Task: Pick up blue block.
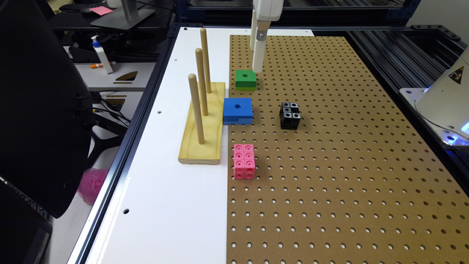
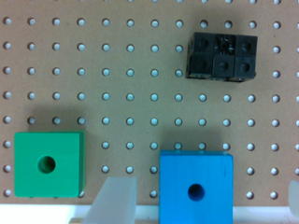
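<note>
The blue block (image 1: 237, 110) lies flat on the brown pegboard (image 1: 329, 165), its round centre hole up, touching the side of the wooden peg stand. In the wrist view the blue block (image 2: 195, 189) lies between my two fingers, one pale fingertip (image 2: 117, 199) beside the green block. My gripper (image 1: 257, 62) hangs above the board at the far corner of the green block (image 1: 245, 79), farther back than the blue block. In the wrist view my gripper (image 2: 205, 205) is open with nothing held.
A wooden stand (image 1: 203, 124) with three upright pegs stands on the white strip (image 1: 165, 205) at the exterior view's left. A black cube cluster (image 1: 290, 115) sits right of the blue block, and a pink cube cluster (image 1: 244, 161) lies nearer the front.
</note>
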